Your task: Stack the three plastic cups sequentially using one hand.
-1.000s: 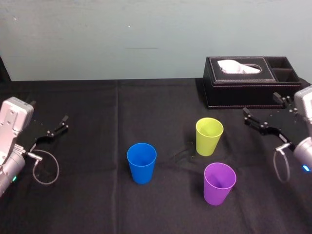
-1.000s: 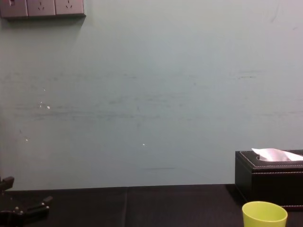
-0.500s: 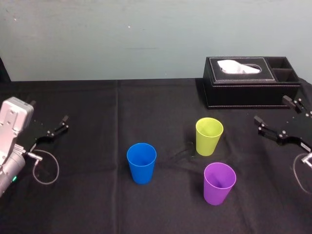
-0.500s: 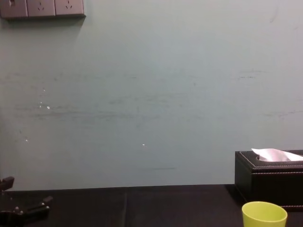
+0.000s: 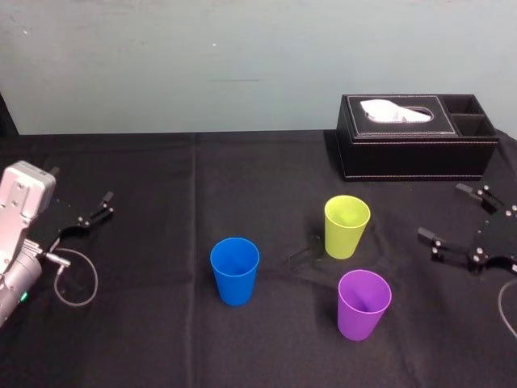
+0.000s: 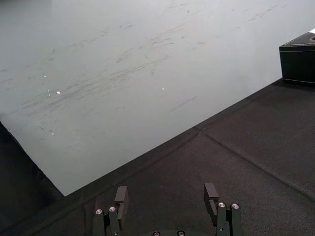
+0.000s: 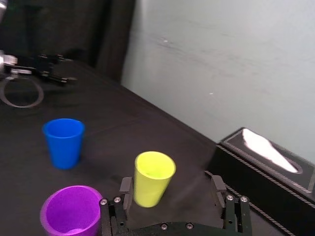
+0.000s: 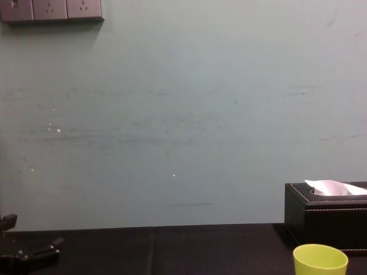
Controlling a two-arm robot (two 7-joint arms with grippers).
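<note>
**Progress.** No stacking has been done. All three cups stand upright, mouths up, each apart from the others on the bench [image 5: 161, 339]. None is nested and none is held. Every step is left: judged from this layout, a first cup has yet to be gripped, set into a second, and that pair joined with the third.

**Right pincer** [image 5: 444, 212]. It is spread wide and empty, well above the bench. The lime cup [image 5: 346, 226] and the purple cup [image 5: 363, 304] stand to its left, both near but clear of its fingers. In the right wrist view the lime cup lies straight ahead of the gap between the fingers, with the purple cup off to one side and closer to the camera. The blue cup [image 5: 235, 271] stands beyond those two, well apart from this pincer. The lime cup looks the likeliest first pick, though that is only a judgement.

**Left pincer** [image 5: 90, 212]. It is spread, empty and idle. All three cups lie to its right; the blue one is nearest, yet well apart.

**Surface and room.** A black cloth with a few creases covers the bench. A black tissue box [image 5: 412, 137] with a white tissue showing sits behind the right pincer's working area, near the wall. The wall [image 5: 242, 56] is pale grey-green and scuffed, with wall sockets [image 8: 51, 10] mounted high on it.
</note>
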